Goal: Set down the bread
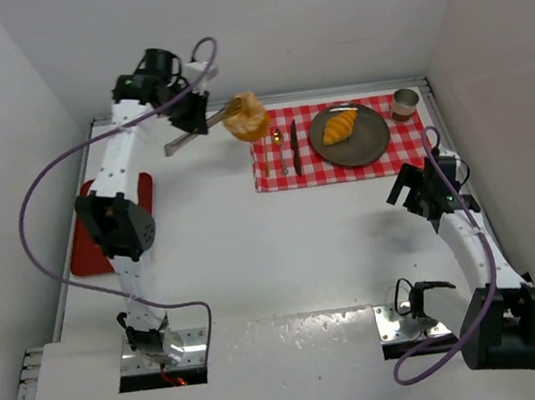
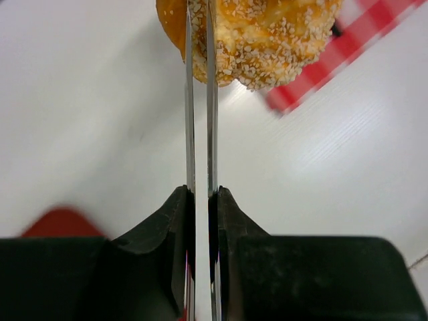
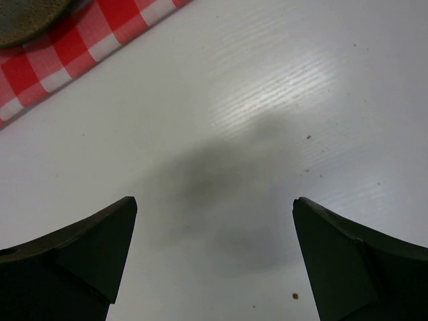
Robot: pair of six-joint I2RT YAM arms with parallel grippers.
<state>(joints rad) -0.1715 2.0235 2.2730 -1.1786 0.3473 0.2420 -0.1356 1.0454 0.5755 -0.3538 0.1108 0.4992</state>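
Observation:
My left gripper [image 1: 188, 112] is shut on a pair of metal tongs [image 1: 202, 127]. The tongs pinch the round, seed-covered bun [image 1: 247, 117] and hold it in the air at the left edge of the red checked cloth [image 1: 274, 175]. In the left wrist view my gripper [image 2: 200, 194] clamps the two thin tong blades [image 2: 189, 100] close together, with the bun [image 2: 261, 33] at their tips. The croissant [image 1: 339, 127] lies on the grey plate [image 1: 368, 144] on the cloth. My right gripper [image 1: 413, 188] is open and empty over bare table, just in front of the cloth's right end; it also shows in the right wrist view [image 3: 214, 204].
A knife [image 1: 294, 148] and a small spoon [image 1: 281, 149] lie on the cloth left of the plate. A brown cup [image 1: 405, 103] stands at the cloth's far right corner. A red board [image 1: 83, 244] lies at the left wall. The cloth's edge [image 3: 53, 60] shows in the right wrist view.

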